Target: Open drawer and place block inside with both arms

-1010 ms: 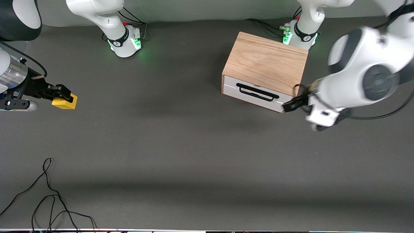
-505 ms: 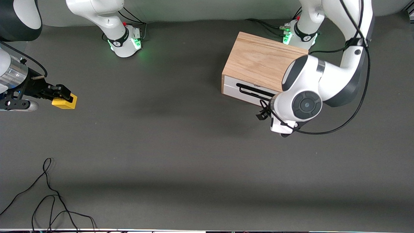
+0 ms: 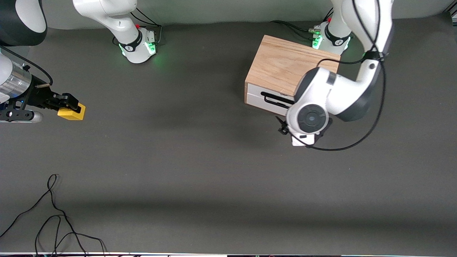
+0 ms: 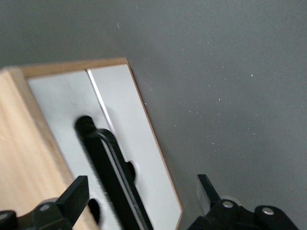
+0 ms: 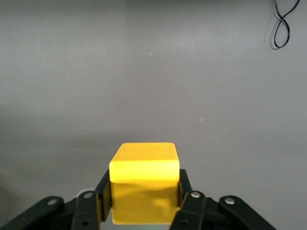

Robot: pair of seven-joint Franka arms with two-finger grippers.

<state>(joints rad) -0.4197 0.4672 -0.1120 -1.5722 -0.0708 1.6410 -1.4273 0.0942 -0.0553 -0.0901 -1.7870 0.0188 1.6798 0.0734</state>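
While clamped on small bright yellow cube [image 5: 144, 179], right gripper [image 3: 68, 103] well apart from closed white-fronted oak drawer [image 3: 266, 101]; left gripper [image 4: 144, 196] spread wide, straddling its black handle [image 4: 112, 177].

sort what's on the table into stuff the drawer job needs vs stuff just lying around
Needed: drawer, shut, in the cabinet; yellow block, clamped in the right gripper; left gripper, open over the drawer handle.
Lying about: loose black cable.
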